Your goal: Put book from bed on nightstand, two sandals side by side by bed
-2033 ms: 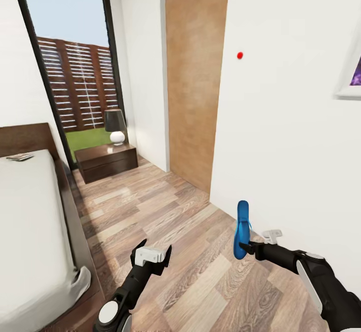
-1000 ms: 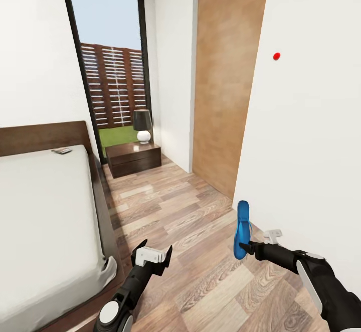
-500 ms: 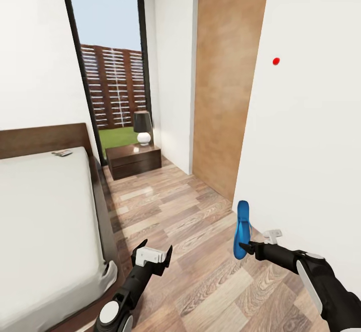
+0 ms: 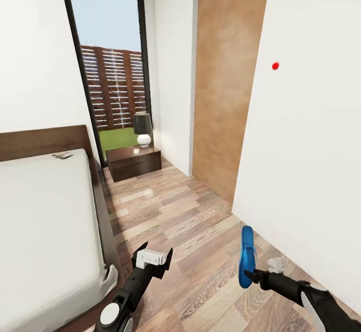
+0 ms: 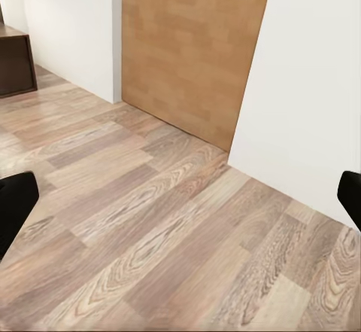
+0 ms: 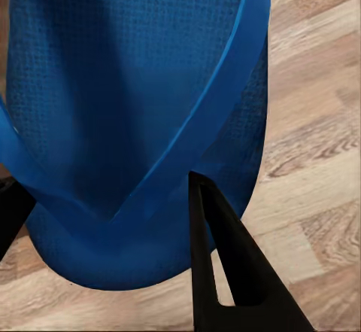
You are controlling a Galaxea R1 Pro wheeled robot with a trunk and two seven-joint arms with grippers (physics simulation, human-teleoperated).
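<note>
the right gripper (image 4: pixel 249 273) reached forward low over the floor (image 4: pixel 190 221), clamped on a blue sandal (image 4: pixel 246 257) held upright on its edge near the wall (image 4: pixel 311 146); the left gripper (image 4: pixel 153 256) hovered beside the bed (image 4: pixel 45 211), fingers spread and empty; the book (image 4: pixel 62 155) lay near the headboard (image 4: pixel 40 141).

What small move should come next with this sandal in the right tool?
Probably carry it toward the bed and lower it to the floor beside the frame: the right tool holds the sandal upright, near the wall.
</note>
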